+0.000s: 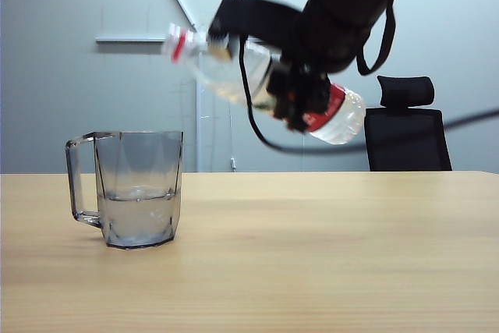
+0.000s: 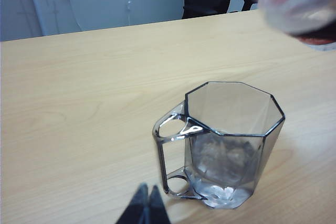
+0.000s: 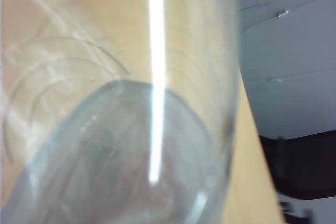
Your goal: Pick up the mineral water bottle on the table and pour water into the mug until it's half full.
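High in the middle of the exterior view, the right gripper grips the tipped mineral water bottle beyond the nearly half-full mug, so next comes standing the bottle up, while the left gripper waits pinched closed by the mug.

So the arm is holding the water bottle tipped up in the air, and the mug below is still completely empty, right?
Not quite. The right gripper does hold the mineral water bottle tipped in the air, but the mug is not empty: the exterior view shows water filling roughly its lower half. The left gripper sits shut near the mug.
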